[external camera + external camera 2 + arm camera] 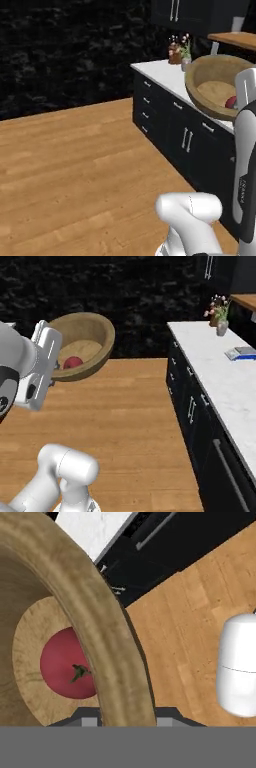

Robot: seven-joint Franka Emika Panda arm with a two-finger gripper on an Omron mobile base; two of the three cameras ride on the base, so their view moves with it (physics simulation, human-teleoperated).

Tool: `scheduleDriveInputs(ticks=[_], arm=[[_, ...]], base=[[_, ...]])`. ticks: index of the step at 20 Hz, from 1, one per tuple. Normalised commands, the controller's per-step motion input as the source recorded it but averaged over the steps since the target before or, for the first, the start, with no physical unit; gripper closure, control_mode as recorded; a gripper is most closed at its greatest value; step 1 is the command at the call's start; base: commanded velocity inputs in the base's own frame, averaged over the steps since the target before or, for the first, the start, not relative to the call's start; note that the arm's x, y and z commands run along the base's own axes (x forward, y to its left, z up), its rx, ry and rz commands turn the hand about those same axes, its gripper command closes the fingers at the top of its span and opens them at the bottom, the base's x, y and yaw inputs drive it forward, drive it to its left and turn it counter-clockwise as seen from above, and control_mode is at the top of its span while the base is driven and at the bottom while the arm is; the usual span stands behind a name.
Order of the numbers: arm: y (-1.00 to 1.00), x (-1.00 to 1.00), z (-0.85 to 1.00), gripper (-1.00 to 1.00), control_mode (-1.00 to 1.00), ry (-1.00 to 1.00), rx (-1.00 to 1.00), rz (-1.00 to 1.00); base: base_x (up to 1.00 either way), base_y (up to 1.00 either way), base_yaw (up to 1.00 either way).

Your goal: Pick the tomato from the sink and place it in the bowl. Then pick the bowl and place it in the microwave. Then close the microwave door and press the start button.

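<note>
The hand [122, 721] grips the thick rim of the round, wood-grained bowl [92, 336], lifted and tilted. The smooth red tomato [65, 664] rests inside the bowl, against its flat base.

— Where's the room?
— Over the wood floor [125, 421]: wide and bare.
— What blocks?
— The dark cabinets [185, 140] under the white worktop [225, 381], with a flower vase [221, 326] and a flat blue-edged thing [240, 353] on the worktop.
</note>
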Motion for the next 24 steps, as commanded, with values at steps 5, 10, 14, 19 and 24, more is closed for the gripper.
scheduleDriveInputs(ticks=[5, 10, 14, 19, 24], arm=[[0.0, 0.0, 0.0, 1.0, 1.0, 0.0, 0.0, 0.0], [0.0, 0.0, 0.0, 1.0, 1.0, 0.0, 0.0, 0.0], [0.0, 0.0, 0.0, 1.0, 1.0, 0.0, 0.0, 0.0], [0.0, 0.0, 0.0, 1.0, 1.0, 0.0, 0.0, 0.0], [0.0, 0.0, 0.0, 1.0, 1.0, 0.0, 0.0, 0.0]], base=[[0.0, 0.0, 1.0], [0.0, 0.0, 1.0], [0.0, 0.0, 1.0], [0.0, 0.0, 1.0], [0.07, -0.02, 1.0]])
